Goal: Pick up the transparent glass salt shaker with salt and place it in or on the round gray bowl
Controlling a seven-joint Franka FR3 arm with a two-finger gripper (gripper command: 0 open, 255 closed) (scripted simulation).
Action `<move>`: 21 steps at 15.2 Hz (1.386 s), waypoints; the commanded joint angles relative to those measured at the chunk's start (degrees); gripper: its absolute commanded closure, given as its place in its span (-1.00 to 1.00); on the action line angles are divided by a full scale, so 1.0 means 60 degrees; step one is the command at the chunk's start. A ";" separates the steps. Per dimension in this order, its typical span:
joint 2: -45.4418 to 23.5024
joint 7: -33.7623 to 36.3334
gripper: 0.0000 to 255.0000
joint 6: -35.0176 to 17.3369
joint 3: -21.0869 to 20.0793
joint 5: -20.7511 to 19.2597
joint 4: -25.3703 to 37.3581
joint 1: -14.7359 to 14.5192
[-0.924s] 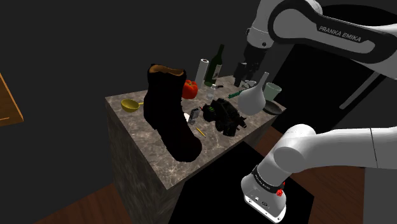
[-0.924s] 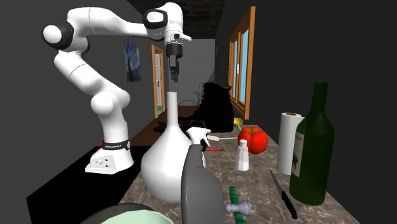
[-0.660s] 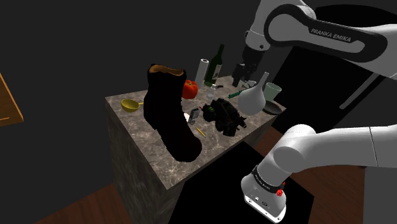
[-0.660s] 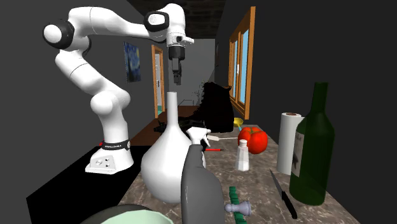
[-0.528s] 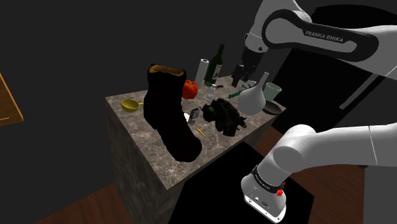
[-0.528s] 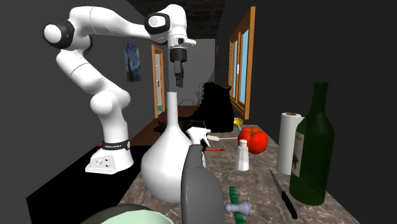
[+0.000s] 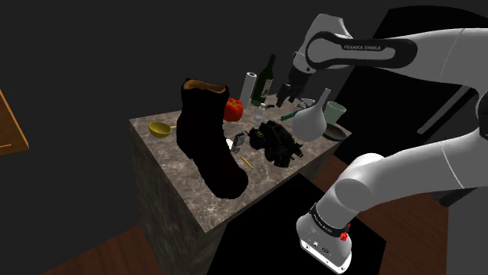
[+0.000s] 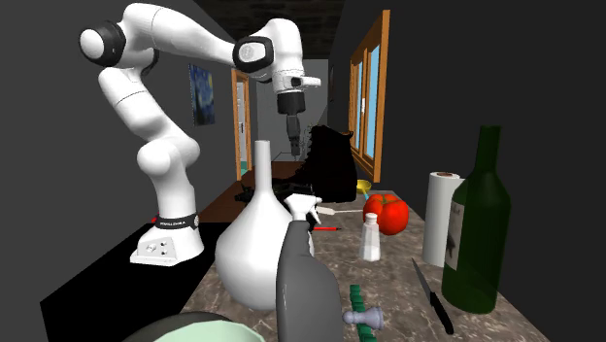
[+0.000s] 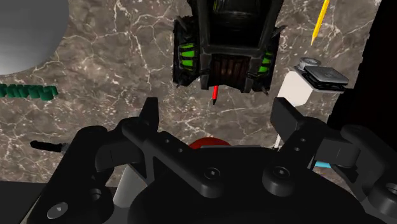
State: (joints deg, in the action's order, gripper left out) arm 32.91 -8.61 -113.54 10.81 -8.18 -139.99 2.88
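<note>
The room is dim, with dark walls and wood-framed windows point(image 8: 373, 97). A marble-topped counter point(image 8: 388, 291) is crowded with things, among them a black boot point(image 7: 207, 141), a white vase point(image 8: 254, 248) and a green bottle point(image 8: 478, 228).

The white arm point(image 8: 146, 117) arches over the counter. Its gripper point(image 8: 293, 148) hangs in the air pointing straight down, with the fingers point(image 9: 151, 114) spread and nothing between them.

The salt shaker point(image 8: 370, 238) stands upright just beside the tomato point(image 8: 387, 214), toward the counter's long edge away from the stand. From the gripper it lies lower and off toward the second exterior view's right, so it is not under the fingers. Its long axis is vertical. The coming move probably calls for a sideways shift toward that edge, then a descent that puts one finger on each side of the shaker's body.

A shallow dark gray dish point(image 7: 339, 134), which I take for the bowl, sits at the counter's corner on the shoulder view's right.
</note>
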 commanded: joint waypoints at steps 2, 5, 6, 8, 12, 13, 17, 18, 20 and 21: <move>-0.0870 -0.0614 -1.00 -0.0962 0.0622 0.0191 0.0146 -0.0008; -0.1843 -0.1316 -1.00 -0.1793 0.1231 0.0600 0.0456 -0.0105; -0.2187 -0.1580 -1.00 -0.2046 0.1431 0.0792 0.0589 -0.0152; -0.2905 -0.2162 -1.00 -0.2507 0.1821 0.1270 0.0901 -0.0257; -0.4456 -0.3558 -1.00 -0.3191 0.2500 0.2640 0.1716 -0.0447; -0.4867 -0.3949 -1.00 -0.3299 0.2627 0.3064 0.1962 -0.0464; -0.6568 -0.5529 -1.00 -0.3451 0.2847 0.4900 0.3124 -0.0265; -0.6961 -0.5863 -1.00 -0.3428 0.2820 0.5311 0.3429 -0.0143; -0.7152 -0.5974 -1.00 -0.3610 0.2725 0.5483 0.3404 -0.0096; -0.7250 -0.6033 -1.00 -0.3697 0.2693 0.5575 0.3396 -0.0088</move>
State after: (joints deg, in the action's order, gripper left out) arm -9.81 -43.98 -135.15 27.13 24.35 -119.63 2.13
